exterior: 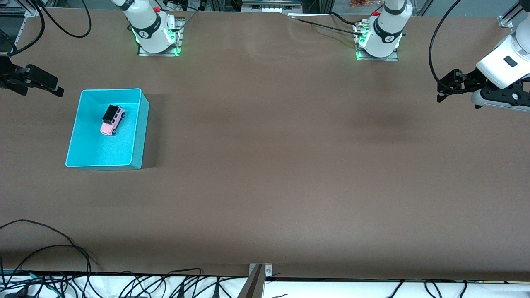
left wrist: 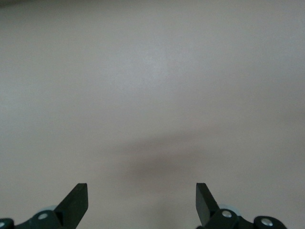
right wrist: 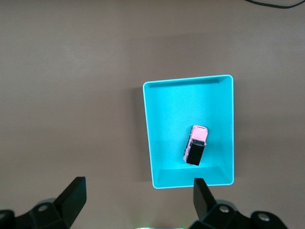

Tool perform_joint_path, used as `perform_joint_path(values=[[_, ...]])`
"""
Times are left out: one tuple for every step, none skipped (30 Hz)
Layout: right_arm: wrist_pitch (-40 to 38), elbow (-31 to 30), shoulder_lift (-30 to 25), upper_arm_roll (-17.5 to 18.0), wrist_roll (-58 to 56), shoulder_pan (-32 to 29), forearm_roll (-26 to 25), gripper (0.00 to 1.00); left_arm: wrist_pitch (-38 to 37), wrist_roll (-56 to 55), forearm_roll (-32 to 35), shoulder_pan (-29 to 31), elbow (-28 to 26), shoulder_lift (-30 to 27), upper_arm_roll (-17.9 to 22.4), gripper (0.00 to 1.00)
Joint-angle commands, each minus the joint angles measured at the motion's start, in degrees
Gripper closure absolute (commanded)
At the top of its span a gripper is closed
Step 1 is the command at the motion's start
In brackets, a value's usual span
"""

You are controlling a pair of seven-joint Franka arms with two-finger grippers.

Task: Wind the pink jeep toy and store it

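Pink jeep toy (exterior: pixel 112 120) lies inside turquoise bin (exterior: pixel 140 136), upper left of front frame: storing appears done; winding unverifiable. Left end effector (exterior: pixel 449 87) open, empty, over bare worktop (exterior: pixel 265 165). Right end effector (exterior: pixel 39 85) open, empty, beside bin.

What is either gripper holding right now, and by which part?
Nothing is held. The left gripper and right gripper are both open and empty, up at the table's ends. The jeep lies in the bin.

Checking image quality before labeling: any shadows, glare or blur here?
Front view: the bin casts a soft shadow toward the left arm's end; toy car sharp. Left wrist view: only a blurry dark shadow on the table. Right wrist view: crisp, no glare.
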Motion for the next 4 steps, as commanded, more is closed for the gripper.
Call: perform_joint_path(values=[[-1.0,1.69,0.49,0.01,-0.82,-0.27,-0.6,0.0,-1.42,-0.4,0.26,-0.03,2.09,0.81,-0.06,0.0],[-1.0,1.69,0.49,0.01,-0.73,-0.27,-0.6,0.0,-1.42,-0.49,0.26,-0.04,2.09,0.81,-0.06,0.0],[-1.0,1.69,0.49,0.01,-0.73,-0.27,-0.6,0.0,-1.42,-0.49,0.26,-0.04,2.09,0.81,-0.06,0.0],[-0.91,1.69,0.49,0.01,-0.73,-0.27,-0.6,0.0,-1.42,-0.49,0.26,-0.12,2.09,0.81,-0.06,0.0]])
